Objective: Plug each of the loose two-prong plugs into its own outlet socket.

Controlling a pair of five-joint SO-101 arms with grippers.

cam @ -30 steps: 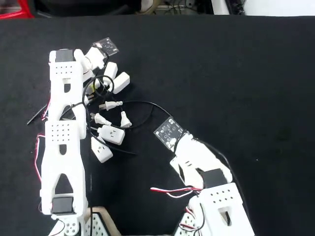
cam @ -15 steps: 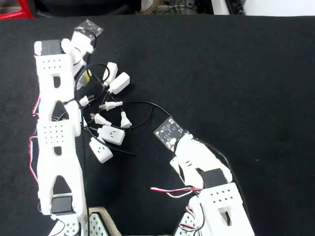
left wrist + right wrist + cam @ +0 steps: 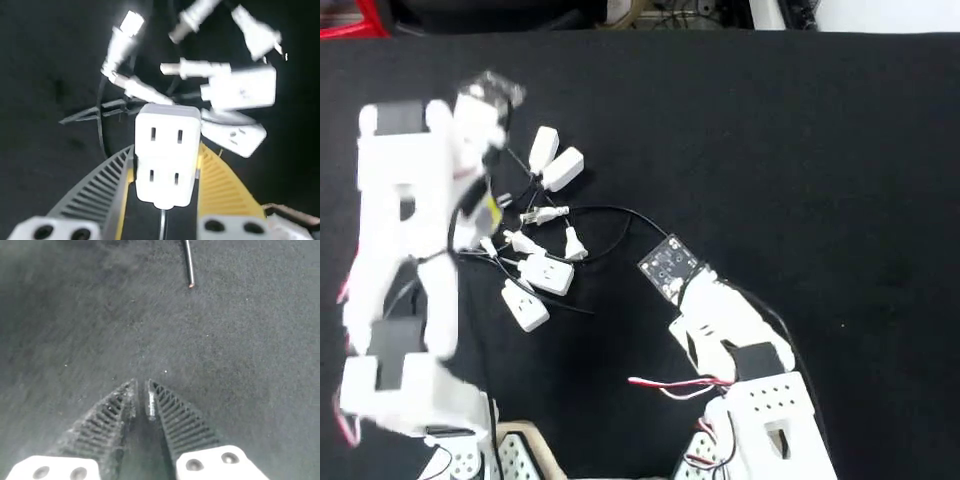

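The white outlet socket (image 3: pixel 167 155) is sitting clamped in your left hand (image 3: pixel 166 150), just beside the loose plugs (image 3: pixel 546 213). That arm is lifting and swinging back from where it was a second ago, so nothing is mating yet. Your right hand (image 3: pixel 141 392), closed together and empty, is hanging over the black worktop (image 3: pixel 820 150), with cables (image 3: pixel 665 12) trailing beyond it.

A black cloth (image 3: pixel 840 160) is spread over the whole table, and its fine pale speckling is seen close up in the right wrist view. Beyond its far edge, a red object (image 3: pixel 345 15) is cut off at the far left corner, a tangle of cables (image 3: pixel 665 12) is seen near the middle, and a white surface (image 3: pixel 890 14) is seen at the far right. A pale tan strip (image 3: pixel 550 458) is seen at the near edge, left of centre.
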